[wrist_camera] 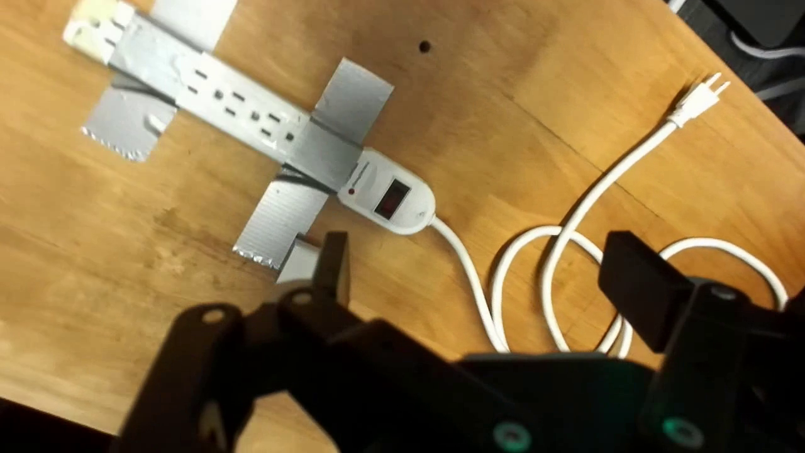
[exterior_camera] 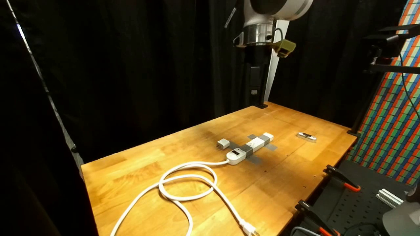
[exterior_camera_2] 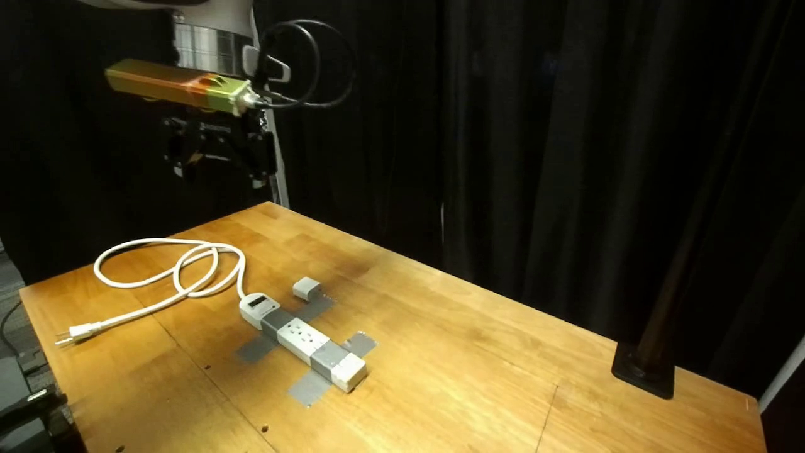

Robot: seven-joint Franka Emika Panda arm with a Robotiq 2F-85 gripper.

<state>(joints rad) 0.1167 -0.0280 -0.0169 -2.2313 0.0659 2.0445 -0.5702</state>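
Adapter [exterior_camera: 224, 143] sits near taped power strip [exterior_camera: 256, 143] and looped cord [exterior_camera: 183, 198].

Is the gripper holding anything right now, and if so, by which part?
Nothing is held: the gripper is open above the table, with nothing gripped between its fingers.

1. This looks like a robotics lab: a robot arm [exterior_camera: 292, 9] carries the pincer [exterior_camera_2: 219, 176], with a boxy yellowish housing [exterior_camera_2: 160, 83] fixed just above the pincer.
2. Black curtains [exterior_camera: 131, 65] hang like a screen behind the pincer in both exterior views.
3. Below the pincer is a wooden counter [exterior_camera_2: 440, 377] with small drilled holes; a power strip [wrist_camera: 236, 107] is strapped to it with grey tape [wrist_camera: 361, 94].
4. Lower than the pincer and well apart from it, clamps [exterior_camera: 343, 178] with orange handles sit at the counter's edge, near a black perforated plate [exterior_camera: 357, 205] and a ridged metal bar [exterior_camera: 389, 198].
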